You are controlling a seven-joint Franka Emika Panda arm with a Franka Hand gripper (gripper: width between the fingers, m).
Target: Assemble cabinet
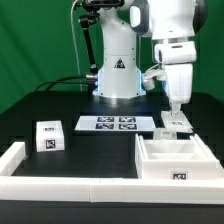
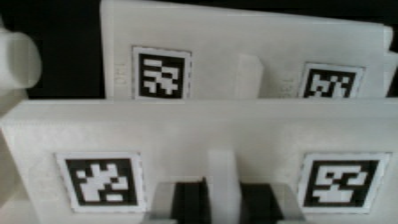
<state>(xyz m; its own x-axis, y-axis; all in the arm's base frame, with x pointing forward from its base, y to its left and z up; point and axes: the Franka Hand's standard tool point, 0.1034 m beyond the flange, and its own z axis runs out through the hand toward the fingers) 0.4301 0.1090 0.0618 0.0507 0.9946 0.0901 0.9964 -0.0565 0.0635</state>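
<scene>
Lifting the grasped panel looks to be the step in hand. The gripper [image 1: 176,113] hangs straight down from the arm onto a separate white panel behind the cabinet [image 1: 176,160]. In the wrist view the gripper [image 2: 217,200] shows two dark fingers [image 2: 182,203] standing close on either side of a narrow white rib [image 2: 217,165]. They are gripping that rib. On each side of the rib, the held panel bears a square tag, and a second tagged panel lies beyond it.

The cabinet sits on the black table [image 1: 100,150] toward the exterior view's right, close to the front border rail [image 1: 70,186], with one tag on the face turned to the camera. It lies with its open side up, like a tray. Its hollow shows white inner walls, and I can make out no loose part in it, though the white-on-white leaves that uncertain.

One small block [image 1: 47,137] with a tag stands well apart on the exterior view's left, outside the cabinet. The marker board [image 1: 118,124] lies between the two, farther back.

My judgement is that assembly is at an early stage. The next move is to carry the panel to the cabinet with a firm, square hold on the thin rib, since a skewed pinch on smooth plastic could slip or tip the panel.
</scene>
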